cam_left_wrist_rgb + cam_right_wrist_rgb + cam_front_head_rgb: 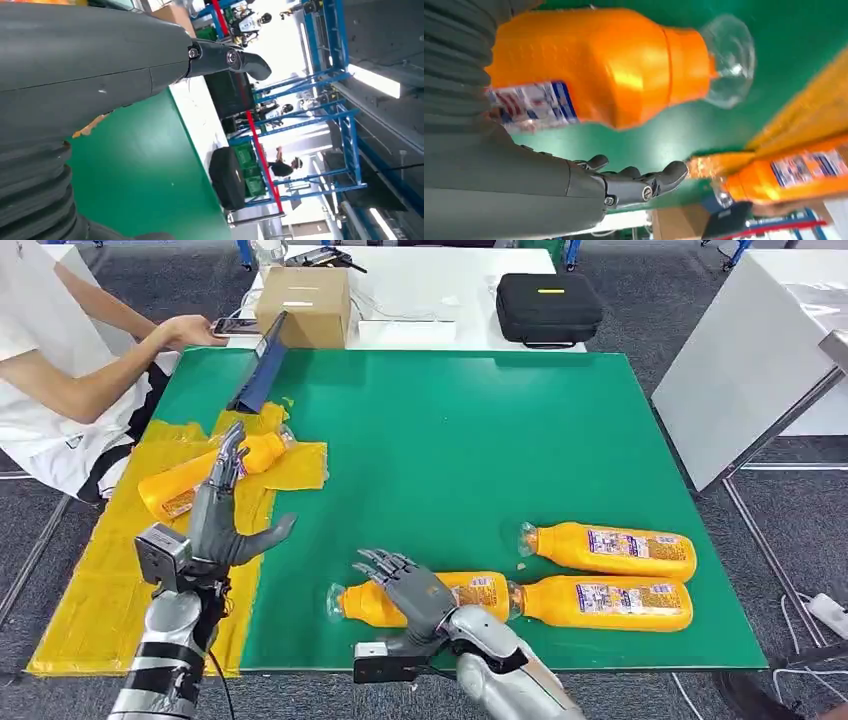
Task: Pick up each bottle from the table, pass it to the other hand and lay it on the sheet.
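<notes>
Right hand: fingers spread, grasping nothing, poised over the near bottle, which lies on its side on the green mat, clear cap pointing left. Whether the palm touches the bottle cannot be told.

Left hand: raised upright over the yellow sheet, fingers extended, released and empty.

Sheet bottle: lying on the yellow sheet at far left, partly behind the left hand.

Remaining bottles: two on the mat at right, the far-right bottle and the near-right bottle, side by side, the latter's cap close to the near bottle's base.

Risks, as judged:
- The near bottle is round and on its side; a grasp closing off-centre could roll it or push it into the near-right bottle.
- It lies close to the mat's near edge; a nudge could send it off.
- The smooth body may slip during a handover.
- The crumpled sheet could let a laid bottle roll.

Obscured: the right hand covers the near bottle's middle; the labels are unreadable; a person at far left is cut off.
</notes>
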